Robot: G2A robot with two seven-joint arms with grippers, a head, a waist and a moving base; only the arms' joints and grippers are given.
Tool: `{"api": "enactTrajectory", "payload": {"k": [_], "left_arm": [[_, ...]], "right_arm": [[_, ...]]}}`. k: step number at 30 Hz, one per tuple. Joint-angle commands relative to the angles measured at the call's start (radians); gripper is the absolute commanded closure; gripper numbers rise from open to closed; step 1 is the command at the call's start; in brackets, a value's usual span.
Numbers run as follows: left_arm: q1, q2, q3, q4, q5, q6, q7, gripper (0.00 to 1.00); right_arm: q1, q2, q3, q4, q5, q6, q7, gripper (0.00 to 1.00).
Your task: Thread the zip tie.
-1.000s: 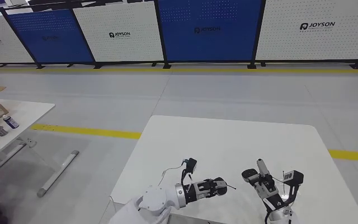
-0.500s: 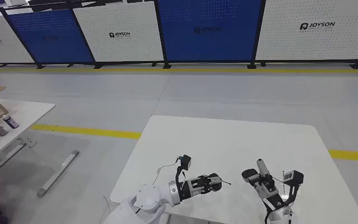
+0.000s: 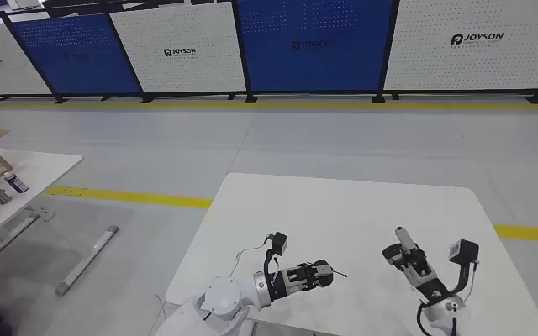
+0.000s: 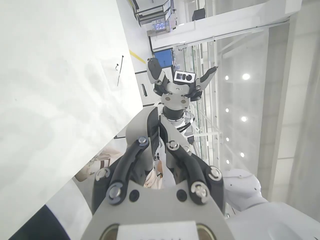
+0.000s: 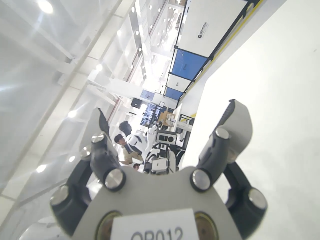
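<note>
A thin black zip tie (image 4: pixel 120 71) is held in my closed left gripper, sticking out past its fingertips above the white table (image 3: pixel 336 210). My left gripper (image 3: pixel 324 271) is raised well above the near part of the table, pointing toward the right arm. Its own view shows my left gripper (image 4: pixel 156 123) with jaws pressed together. My right gripper (image 3: pixel 397 245) is raised over the near right part of the table. Its fingers are spread wide and empty, both from across the table (image 4: pixel 183 64) and in its own wrist view (image 5: pixel 166 107).
The table's left edge (image 3: pixel 197 244) and far edge (image 3: pixel 345 176) border open floor. A second white table (image 3: pixel 34 168) with small bottles stands far off to the left. Blue and white partition panels (image 3: pixel 311 46) line the back.
The left arm drew back a little toward the left between the first two frames. In the last half second the right arm shifted to the right, still open.
</note>
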Motion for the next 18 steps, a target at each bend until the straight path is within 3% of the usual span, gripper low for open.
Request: {"api": "enactTrajectory", "payload": {"k": [1,5,18], "left_arm": [[0.0,0.0,0.0,0.0,0.0,0.0,0.0,1.0],[0.0,0.0,0.0,0.0,0.0,0.0,0.0,1.0],[0.0,0.0,0.0,0.0,0.0,0.0,0.0,1.0]], "right_arm": [[-0.014,0.005,0.056,-0.028,-0.033,0.074,-0.016,0.0],[-0.028,0.008,0.107,-0.062,-0.073,0.196,-0.061,0.0],[-0.028,0.008,0.107,-0.062,-0.073,0.196,-0.061,0.0]]}}
